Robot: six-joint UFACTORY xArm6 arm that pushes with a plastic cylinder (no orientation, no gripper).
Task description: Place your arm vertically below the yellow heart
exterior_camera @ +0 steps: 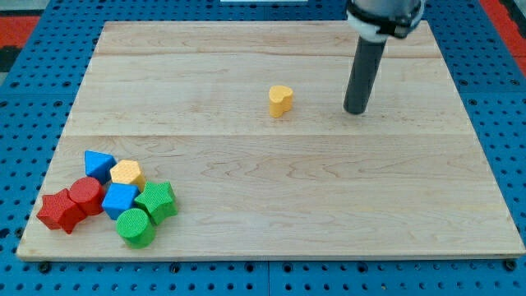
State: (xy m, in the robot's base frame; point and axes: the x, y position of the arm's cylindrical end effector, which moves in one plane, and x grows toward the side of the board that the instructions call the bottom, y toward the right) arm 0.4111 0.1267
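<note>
Wooden board lies on a blue pegboard surface.

Rod ends in my tip; no fingers, nothing held. It sits to the view's right of the yellow heart, near but apart, about level with it.

Cluster at the view's bottom left: red star, red cylinder, blue triangle, yellow block, blue cube, green star, green cylinder.

Tip: my tip rests on the board; right of the yellow heart, apart
Cluster: other blocks at lower left
</note>
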